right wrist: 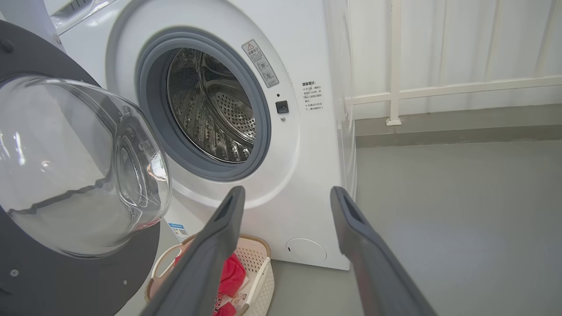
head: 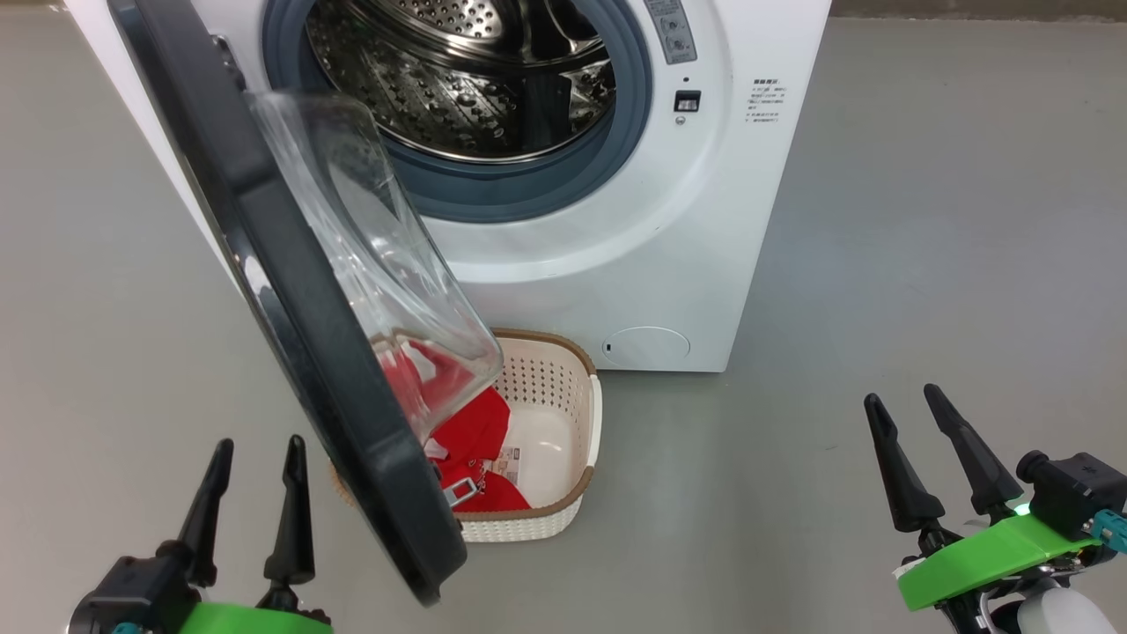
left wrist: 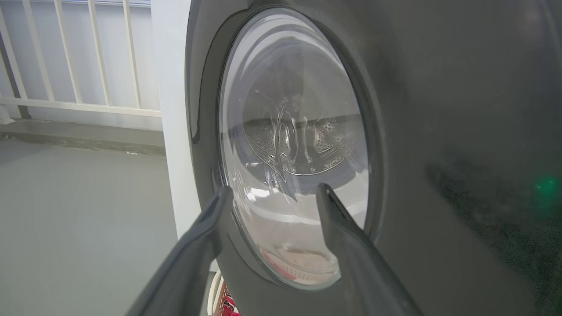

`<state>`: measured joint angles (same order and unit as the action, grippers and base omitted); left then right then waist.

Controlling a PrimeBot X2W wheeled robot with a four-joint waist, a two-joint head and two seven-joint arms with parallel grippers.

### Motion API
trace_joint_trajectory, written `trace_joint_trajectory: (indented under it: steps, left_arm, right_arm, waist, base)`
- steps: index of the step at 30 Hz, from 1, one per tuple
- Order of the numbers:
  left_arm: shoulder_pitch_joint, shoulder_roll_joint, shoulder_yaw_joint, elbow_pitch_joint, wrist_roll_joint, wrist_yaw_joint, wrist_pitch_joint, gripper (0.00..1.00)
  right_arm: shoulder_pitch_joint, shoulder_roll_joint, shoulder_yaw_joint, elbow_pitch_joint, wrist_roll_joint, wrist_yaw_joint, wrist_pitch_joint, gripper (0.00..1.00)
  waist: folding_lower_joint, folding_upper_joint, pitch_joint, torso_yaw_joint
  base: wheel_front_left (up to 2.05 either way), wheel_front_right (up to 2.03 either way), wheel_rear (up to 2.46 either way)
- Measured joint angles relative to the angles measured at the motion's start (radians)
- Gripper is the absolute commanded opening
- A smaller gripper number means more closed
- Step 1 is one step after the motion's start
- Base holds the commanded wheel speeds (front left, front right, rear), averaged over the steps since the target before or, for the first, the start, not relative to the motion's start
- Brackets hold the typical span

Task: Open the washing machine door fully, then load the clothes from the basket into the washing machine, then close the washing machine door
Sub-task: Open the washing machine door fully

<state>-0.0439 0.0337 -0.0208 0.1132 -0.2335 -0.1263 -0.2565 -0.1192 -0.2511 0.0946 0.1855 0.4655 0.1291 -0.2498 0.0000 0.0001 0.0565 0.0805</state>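
The white washing machine (head: 616,264) stands ahead with its steel drum (head: 467,79) exposed. Its black washing machine door (head: 290,291) hangs about half open, edge toward me, the glass bowl (head: 379,255) bulging right over the basket (head: 563,519). Red clothes (head: 471,440) lie in the basket, partly hidden by the door. My left gripper (head: 257,451) is open at the lower left, just outside the door; its fingers (left wrist: 206,237) face the door's outer window (left wrist: 294,145). Open too, my right gripper (head: 902,396) hovers at the lower right, empty, looking at the drum (right wrist: 210,109) and basket (right wrist: 259,263).
Grey floor (head: 924,264) spreads on both sides of the machine. A white railing (right wrist: 439,90) and a low kerb run behind it. The swung door stands between my left gripper and the basket.
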Motion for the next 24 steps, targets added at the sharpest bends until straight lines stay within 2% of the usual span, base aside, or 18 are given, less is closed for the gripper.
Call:
trace_joint_trajectory:
  steps: [24]
  left_arm:
    - [0.016,0.0,-0.001,0.004,0.002,0.0,0.0,1.0]
  right_arm:
    - [0.007,0.001,0.016,-0.005,-0.033,0.0,0.0,1.0]
  waist:
    - [0.0,0.0,0.0,-0.003]
  base:
    - [0.0,0.0,0.0]
